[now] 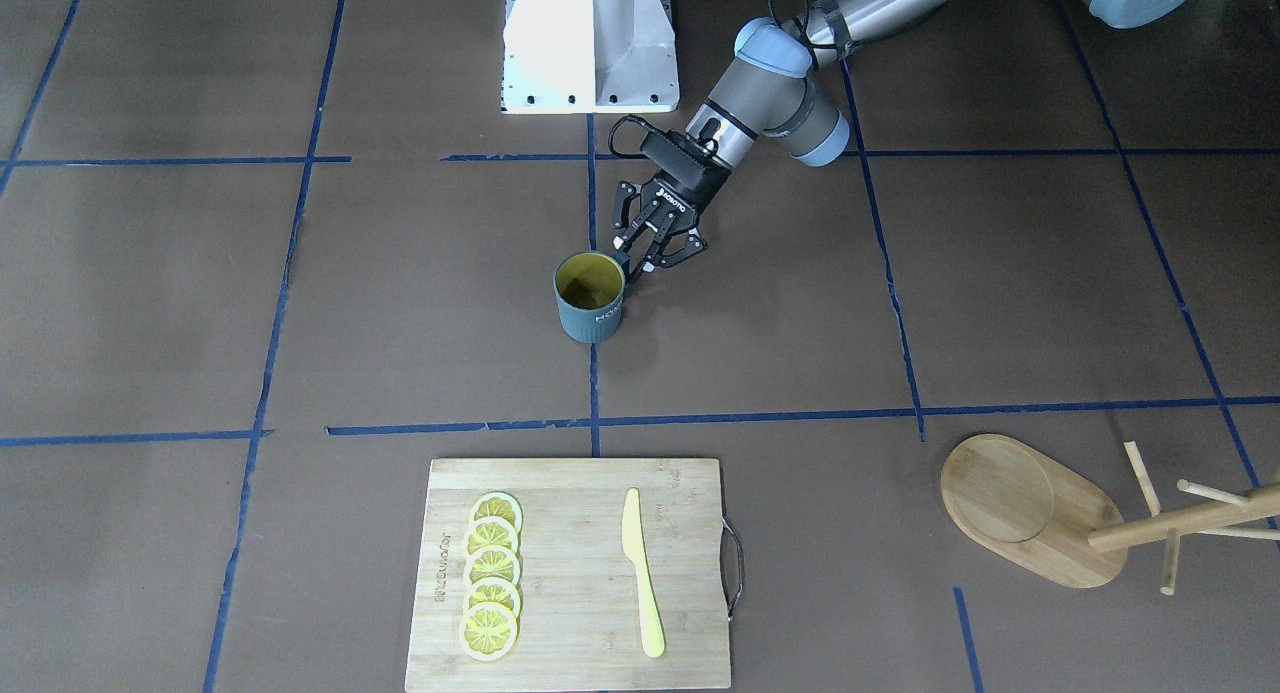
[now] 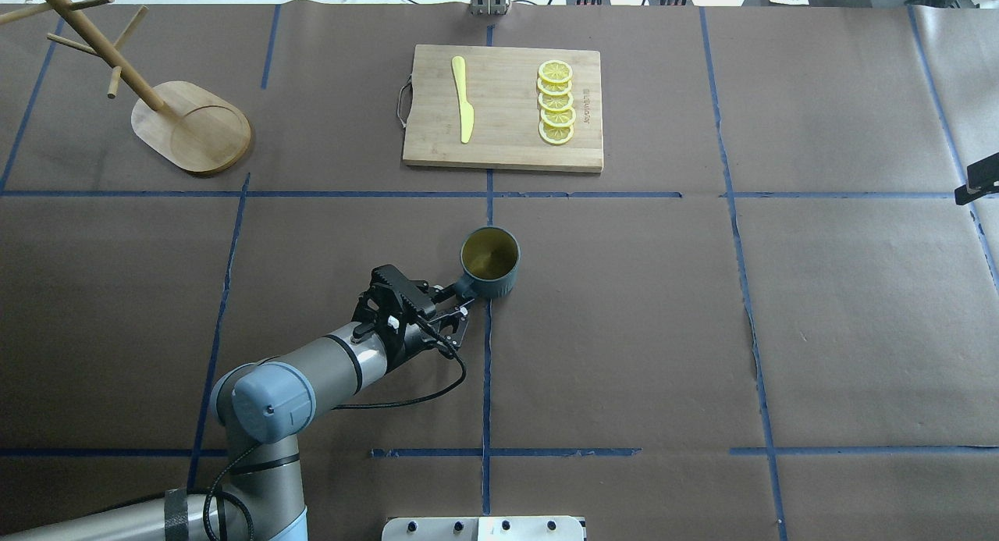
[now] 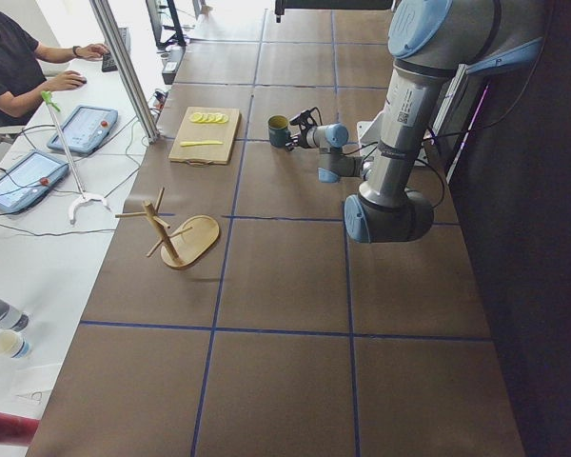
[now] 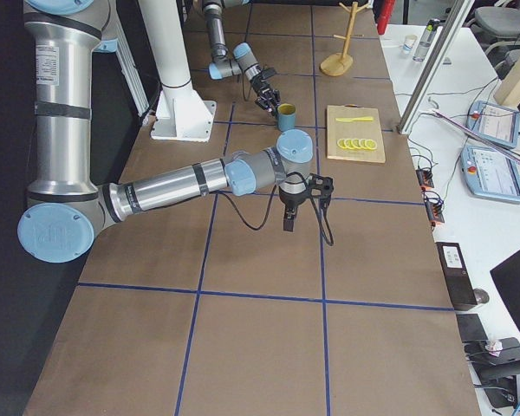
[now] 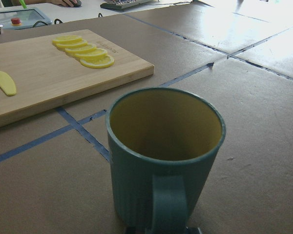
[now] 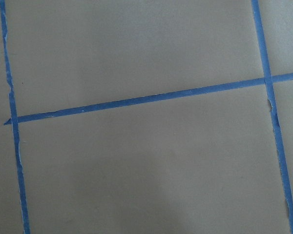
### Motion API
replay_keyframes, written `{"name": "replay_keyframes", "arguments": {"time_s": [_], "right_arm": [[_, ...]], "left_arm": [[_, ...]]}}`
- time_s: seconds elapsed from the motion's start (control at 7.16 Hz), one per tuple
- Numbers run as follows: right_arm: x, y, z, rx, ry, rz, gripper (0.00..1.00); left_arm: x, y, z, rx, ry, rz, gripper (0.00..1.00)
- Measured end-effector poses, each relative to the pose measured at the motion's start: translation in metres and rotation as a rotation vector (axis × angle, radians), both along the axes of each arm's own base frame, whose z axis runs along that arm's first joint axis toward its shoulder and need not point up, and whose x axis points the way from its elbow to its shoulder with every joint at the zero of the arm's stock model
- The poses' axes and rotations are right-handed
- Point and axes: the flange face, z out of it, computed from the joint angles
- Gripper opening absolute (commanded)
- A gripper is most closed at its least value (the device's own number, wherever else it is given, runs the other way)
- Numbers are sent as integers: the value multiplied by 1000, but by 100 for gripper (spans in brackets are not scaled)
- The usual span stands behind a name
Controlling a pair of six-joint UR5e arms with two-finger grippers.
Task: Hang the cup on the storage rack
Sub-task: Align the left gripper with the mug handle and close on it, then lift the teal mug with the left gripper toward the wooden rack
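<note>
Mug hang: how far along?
Done: nothing hung. The dark teal ribbed mug with yellow interior stands upright on the table, and the bamboo mug tree has bare pegs. In hand: the left gripper is at the mug's handle, grip unclear. Left: lift, carry, hang.

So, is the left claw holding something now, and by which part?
The left claw straddles the handle of the cup; whether it grips yet cannot be told.
</note>
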Motion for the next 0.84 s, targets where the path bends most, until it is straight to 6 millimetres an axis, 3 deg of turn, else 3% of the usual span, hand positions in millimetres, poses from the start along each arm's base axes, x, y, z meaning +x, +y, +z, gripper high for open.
{"name": "replay_keyframes", "arguments": {"time_s": [0.14, 0.42, 0.84], "right_arm": [[0, 0, 0, 1, 0, 0, 100], [0, 0, 0, 2, -1, 1, 100], [10, 1, 3, 2, 1, 15, 100]], "left_arm": [[0, 0, -1, 0, 2, 0, 1], [-4, -2, -8, 4, 17, -3, 0], [-33, -15, -45, 10, 105, -31, 0]]}}
